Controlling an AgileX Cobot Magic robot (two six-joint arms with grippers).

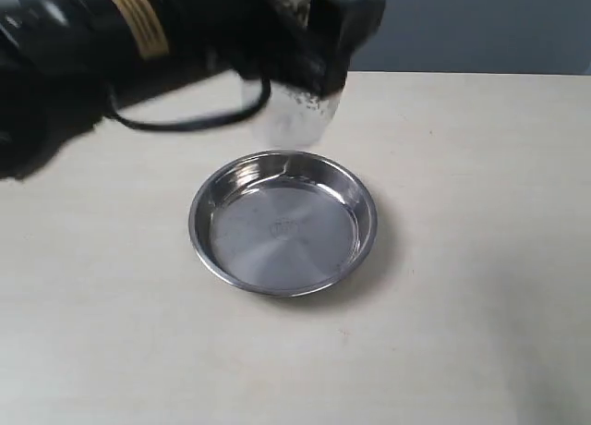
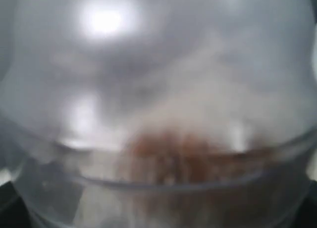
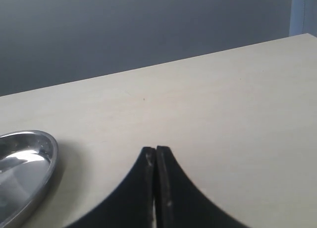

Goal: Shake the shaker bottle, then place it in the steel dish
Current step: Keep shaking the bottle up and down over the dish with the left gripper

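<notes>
The clear shaker bottle (image 1: 297, 120) hangs blurred in the air above the far rim of the steel dish (image 1: 212, 249), held by my left gripper (image 1: 319, 46), which is shut on it. Up close in the left wrist view the shaker bottle (image 2: 163, 114) fills the frame, with brown and white grains (image 2: 173, 158) heaped inside; the fingertips show at the bottom corners, either side of it. The steel dish (image 3: 22, 163) also shows at the edge of the right wrist view. My right gripper (image 3: 156, 153) is shut on nothing, low over the bare table, off to the dish's side.
The left arm (image 1: 111, 37), black with a loose cable (image 1: 185, 120), reaches in from the upper left over the pale table (image 1: 462, 259). A grey wall (image 3: 148, 29) stands behind the table's far edge.
</notes>
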